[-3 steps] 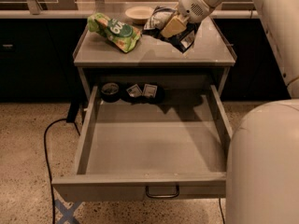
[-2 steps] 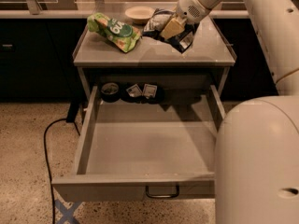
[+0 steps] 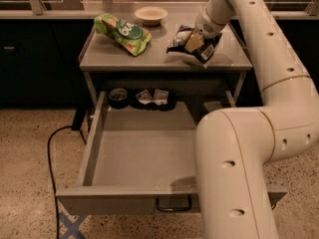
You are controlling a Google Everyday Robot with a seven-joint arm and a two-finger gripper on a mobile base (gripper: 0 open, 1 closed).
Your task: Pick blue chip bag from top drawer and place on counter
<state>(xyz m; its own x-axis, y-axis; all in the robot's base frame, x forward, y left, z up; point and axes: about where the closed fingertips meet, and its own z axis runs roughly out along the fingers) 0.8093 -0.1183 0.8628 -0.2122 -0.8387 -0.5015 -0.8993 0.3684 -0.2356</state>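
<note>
The gripper (image 3: 192, 43) is hanging over the right part of the counter (image 3: 149, 58), clasping the blue chip bag (image 3: 206, 52). To its left another snack bag (image 3: 122, 33) is lying; behind-left, a bowl (image 3: 151, 15) is sitting. Below and before it, the top drawer (image 3: 144, 156) is standing open.

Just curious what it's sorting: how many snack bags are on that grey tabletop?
2. The green-and-white snack bag lies left on the counter; the blue chip bag sits right, with the gripper on it.
</note>
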